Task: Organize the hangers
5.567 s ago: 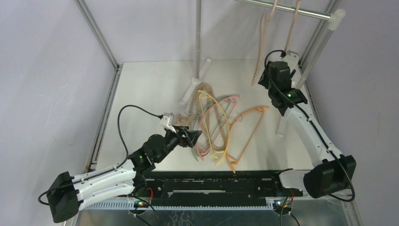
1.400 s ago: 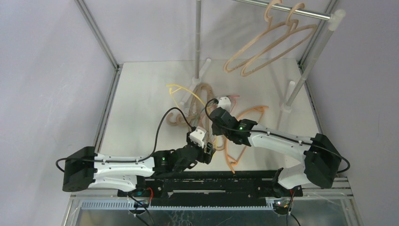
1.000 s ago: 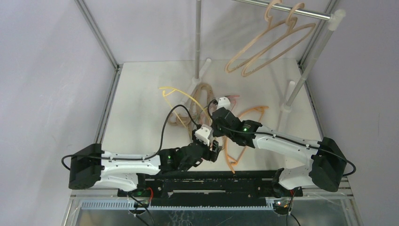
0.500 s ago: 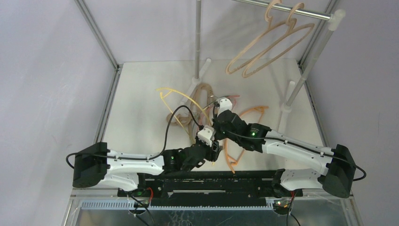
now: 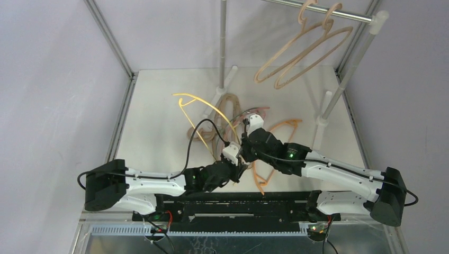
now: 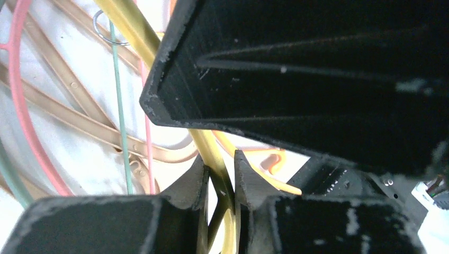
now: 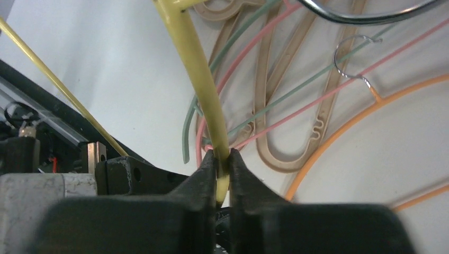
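Pinching the yellow hanger (image 7: 193, 58) from two sides, both grippers meet near the front middle of the counter (image 5: 159, 116). The left gripper (image 6: 219, 169) is closed around the thin yellow bar, which runs between its two fingers. The right gripper (image 7: 222, 159) sits just beside it, at about 1 o'clock. It squeezes the same yellow bar tight. From the grippers the yellow hanger sticks out toward 10 o'clock.

Just past the grippers, at about 2 o'clock, the orange hanger (image 5: 290, 123) lies on the counter. Part of it is under the right arm. Toward 12 o'clock there is a messy heap on the counter. It has flat tan hangers (image 5: 226, 100), a pink hanger (image 6: 16, 90) and a pale green hanger (image 7: 186, 140). They cross over each other.

Far back, at about 1 o'clock, two hung tan hangers (image 5: 312, 52) dangle by their big hooks from the silver rail (image 5: 344, 15). They tilt down to the left.
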`<state>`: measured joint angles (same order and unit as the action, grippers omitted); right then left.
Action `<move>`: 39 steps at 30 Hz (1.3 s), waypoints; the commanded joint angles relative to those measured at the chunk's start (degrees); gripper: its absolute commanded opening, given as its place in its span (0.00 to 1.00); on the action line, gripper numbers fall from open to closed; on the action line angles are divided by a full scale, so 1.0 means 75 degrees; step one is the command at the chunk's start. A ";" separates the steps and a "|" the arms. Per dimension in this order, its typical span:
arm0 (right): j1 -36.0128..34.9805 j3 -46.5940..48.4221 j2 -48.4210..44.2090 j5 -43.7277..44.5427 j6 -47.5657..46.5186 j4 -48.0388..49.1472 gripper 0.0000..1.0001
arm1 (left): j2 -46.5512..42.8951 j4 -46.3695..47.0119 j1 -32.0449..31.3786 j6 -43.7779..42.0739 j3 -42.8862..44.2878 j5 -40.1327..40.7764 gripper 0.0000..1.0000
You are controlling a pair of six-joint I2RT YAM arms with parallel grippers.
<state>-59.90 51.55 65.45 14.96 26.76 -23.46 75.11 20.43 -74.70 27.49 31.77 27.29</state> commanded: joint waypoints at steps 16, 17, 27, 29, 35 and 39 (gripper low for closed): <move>0.1006 -0.1479 -0.2723 -0.0612 0.0339 0.0631 0.69 | -0.1720 -0.0714 0.0313 -0.0795 -0.0378 -0.2613 0.00; 0.1014 -0.1635 -0.2789 -0.0842 0.0292 0.0833 0.68 | -0.1765 -0.0660 0.0323 -0.0804 -0.0330 -0.2933 0.00; 0.0967 -0.2670 -0.3251 -0.2371 -0.0038 0.2741 0.62 | -0.1746 0.0144 0.0327 -0.0795 -0.0357 -0.4803 0.00; 0.0921 -0.2802 -0.3431 -0.2471 -0.0103 0.2939 0.61 | -0.1757 0.0240 0.0324 -0.0779 -0.0418 -0.4827 0.00; 0.0794 -0.3035 -0.3894 -0.2630 -0.0260 0.3166 0.58 | -0.1692 0.0510 0.0431 -0.0727 -0.0508 -0.5035 0.00; 0.0686 -0.3018 -0.4121 -0.1487 -0.0266 0.2347 0.58 | -0.1954 0.0461 0.0732 -0.0720 -0.0626 -0.4868 0.00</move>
<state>-53.47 28.32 36.42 0.34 25.96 -6.35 62.87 20.47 -71.59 23.35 27.86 -8.80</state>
